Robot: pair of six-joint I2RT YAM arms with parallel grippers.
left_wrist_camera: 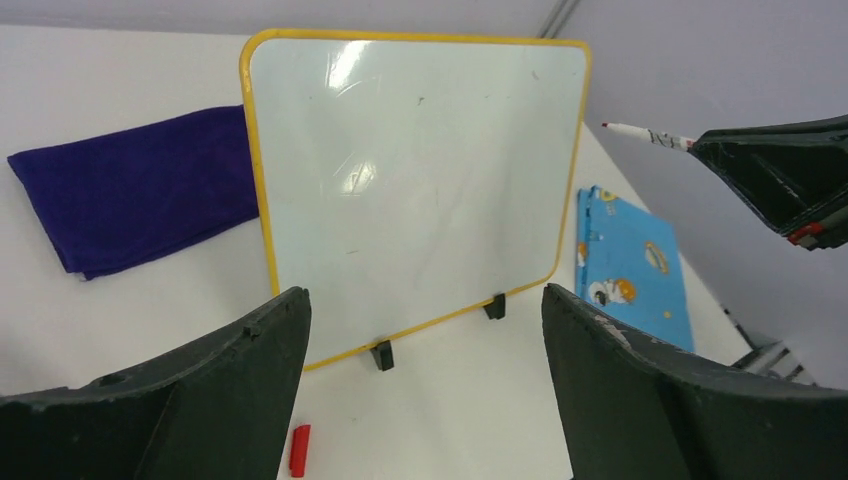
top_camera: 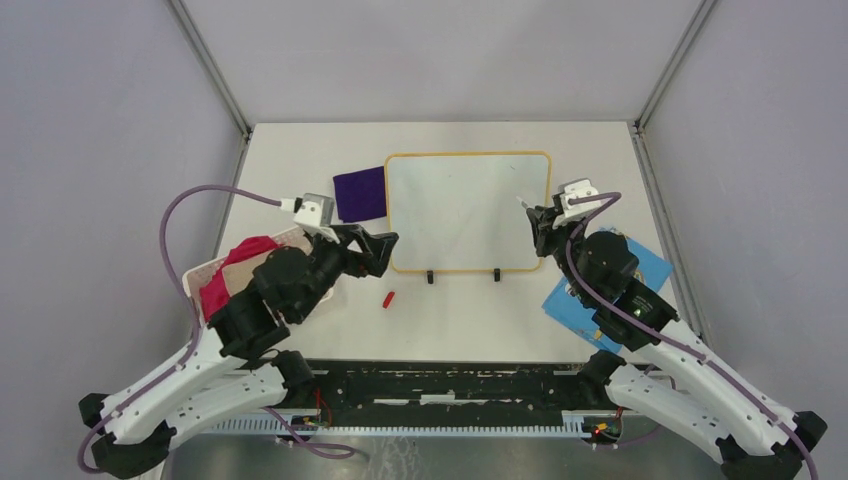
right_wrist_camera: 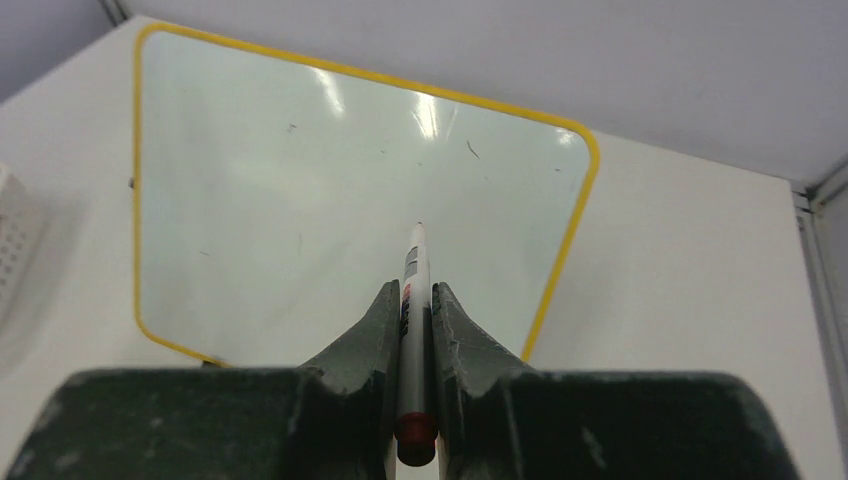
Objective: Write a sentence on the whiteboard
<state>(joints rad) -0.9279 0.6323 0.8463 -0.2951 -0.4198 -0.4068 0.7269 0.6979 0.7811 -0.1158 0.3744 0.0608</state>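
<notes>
The marker (right_wrist_camera: 414, 262) clamped in the right end effector (right_wrist_camera: 415, 292) should be lowered lightly, tip square, onto the blank whiteboard (top_camera: 467, 210) resting mid tabletop (top_camera: 460, 325), while the left end effector (left_wrist_camera: 422, 300) is held apart, empty.

White whiteboard (top_camera: 467, 210) framed yellow; purple cloth (top_camera: 360, 195); blue card (left_wrist_camera: 630, 265) with cartoon prints; red cap (top_camera: 389, 299); white marker (right_wrist_camera: 415, 270), red-ended
</notes>
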